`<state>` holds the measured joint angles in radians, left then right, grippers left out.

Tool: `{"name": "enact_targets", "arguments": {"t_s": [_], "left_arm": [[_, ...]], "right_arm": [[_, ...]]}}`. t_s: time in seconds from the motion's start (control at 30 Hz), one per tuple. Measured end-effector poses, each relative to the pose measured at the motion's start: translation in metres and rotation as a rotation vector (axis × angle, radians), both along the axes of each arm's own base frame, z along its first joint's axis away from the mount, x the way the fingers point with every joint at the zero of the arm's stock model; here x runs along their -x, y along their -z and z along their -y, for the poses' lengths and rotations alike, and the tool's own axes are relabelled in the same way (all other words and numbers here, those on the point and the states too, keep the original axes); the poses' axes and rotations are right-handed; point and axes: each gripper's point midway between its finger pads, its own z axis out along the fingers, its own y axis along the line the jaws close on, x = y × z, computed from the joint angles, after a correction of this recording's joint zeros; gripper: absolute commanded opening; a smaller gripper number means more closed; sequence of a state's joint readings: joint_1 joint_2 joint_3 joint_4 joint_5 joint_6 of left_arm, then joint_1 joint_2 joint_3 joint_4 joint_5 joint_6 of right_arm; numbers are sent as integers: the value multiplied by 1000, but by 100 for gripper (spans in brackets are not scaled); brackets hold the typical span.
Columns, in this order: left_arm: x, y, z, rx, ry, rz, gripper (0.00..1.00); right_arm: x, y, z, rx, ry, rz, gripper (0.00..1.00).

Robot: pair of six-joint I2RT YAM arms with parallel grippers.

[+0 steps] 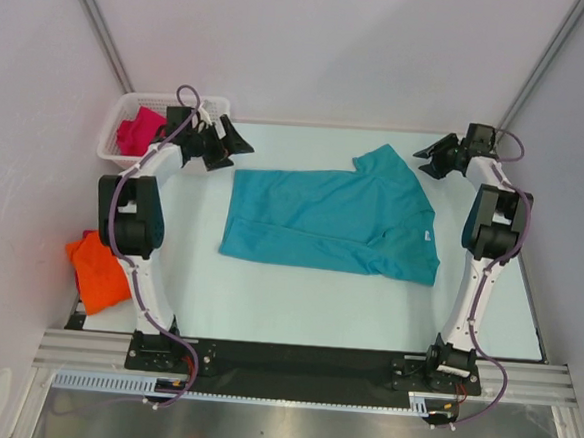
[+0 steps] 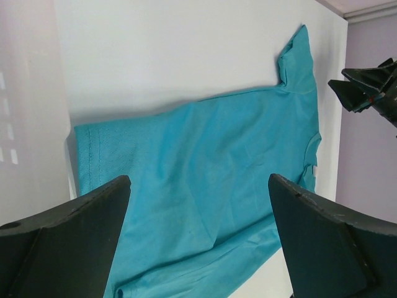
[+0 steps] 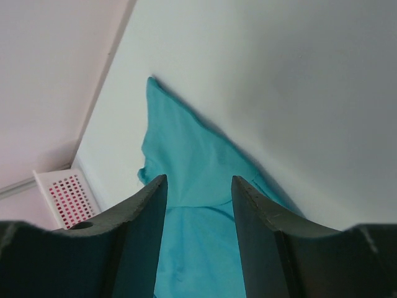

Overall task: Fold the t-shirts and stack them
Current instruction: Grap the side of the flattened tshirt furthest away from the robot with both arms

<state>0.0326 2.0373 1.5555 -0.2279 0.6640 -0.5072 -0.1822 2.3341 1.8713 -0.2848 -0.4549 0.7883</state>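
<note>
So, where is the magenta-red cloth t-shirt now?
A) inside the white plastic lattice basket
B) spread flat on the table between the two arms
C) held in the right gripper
A: the magenta-red cloth t-shirt lies bunched inside the white plastic lattice basket at the table's far left corner.

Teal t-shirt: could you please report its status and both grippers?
Left gripper open, empty. Right gripper open, empty. Teal t-shirt flat on table, ungripped. Nothing in the way.

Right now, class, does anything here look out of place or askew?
The bright orange cloth t-shirt lies bunched at the pale table's left edge, seemingly overhanging it, apart from the teal-blue cloth t-shirt.
</note>
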Motion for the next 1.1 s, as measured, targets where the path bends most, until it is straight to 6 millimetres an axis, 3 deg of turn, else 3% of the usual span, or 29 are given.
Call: {"name": "enact_targets", "arguments": {"t_s": [0.2, 0.57, 0.87, 1.1], "left_arm": [[-2, 3, -1, -18, -35, -39, 100], [-13, 12, 8, -35, -39, -43, 100], [-16, 18, 12, -70, -64, -47, 99], [-25, 21, 12, -93, -91, -74, 100]], "right_arm": [[-4, 25, -14, 0, -30, -38, 52], [-18, 38, -22, 17, -61, -39, 52], [-24, 37, -18, 47, -69, -33, 52], [-37, 17, -10, 69, -58, 12, 52]]}}
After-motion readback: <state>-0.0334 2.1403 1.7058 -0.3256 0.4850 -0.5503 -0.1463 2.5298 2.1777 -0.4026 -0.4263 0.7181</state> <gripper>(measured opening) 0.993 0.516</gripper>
